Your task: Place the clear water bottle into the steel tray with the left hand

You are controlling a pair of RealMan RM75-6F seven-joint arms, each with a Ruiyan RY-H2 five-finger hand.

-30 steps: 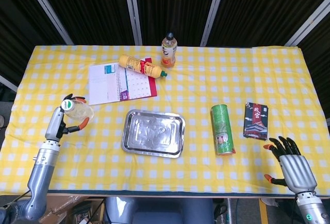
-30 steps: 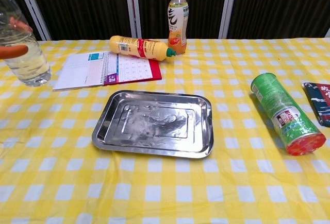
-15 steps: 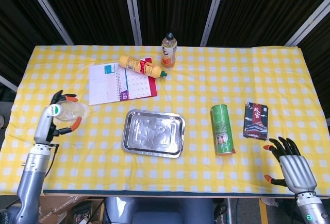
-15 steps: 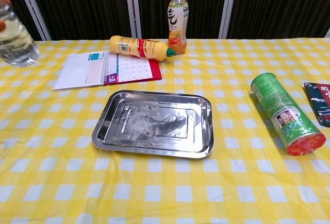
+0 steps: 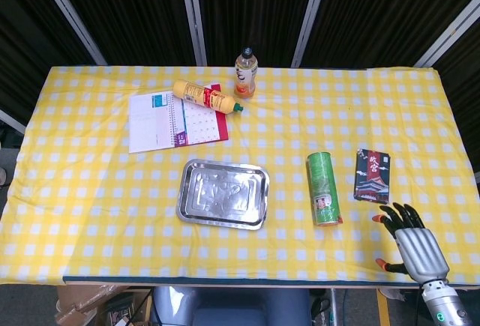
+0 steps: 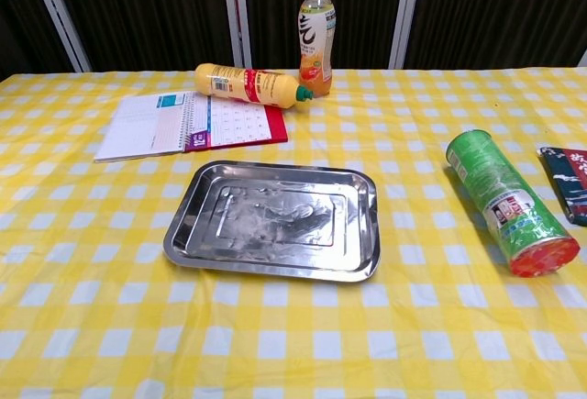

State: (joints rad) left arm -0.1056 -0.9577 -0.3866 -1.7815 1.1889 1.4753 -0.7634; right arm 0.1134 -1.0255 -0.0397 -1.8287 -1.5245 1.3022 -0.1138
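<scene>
The steel tray (image 5: 223, 193) (image 6: 273, 219) lies empty in the middle of the yellow checked table. Neither view shows the clear water bottle or my left hand now. My right hand (image 5: 409, 239) hovers at the table's front right corner in the head view, fingers spread and holding nothing; it is out of the chest view.
A green can (image 5: 323, 188) (image 6: 511, 201) lies right of the tray, with a dark packet (image 5: 372, 175) (image 6: 567, 182) beyond it. Behind the tray are an open notebook (image 5: 175, 120) (image 6: 190, 124), a lying yellow bottle (image 5: 208, 97) (image 6: 249, 83) and an upright orange drink bottle (image 5: 245, 73) (image 6: 315, 36).
My left hand, holding the clear bottle, moved left and out of both views. The right hand shifted slightly left and toward the front edge.
</scene>
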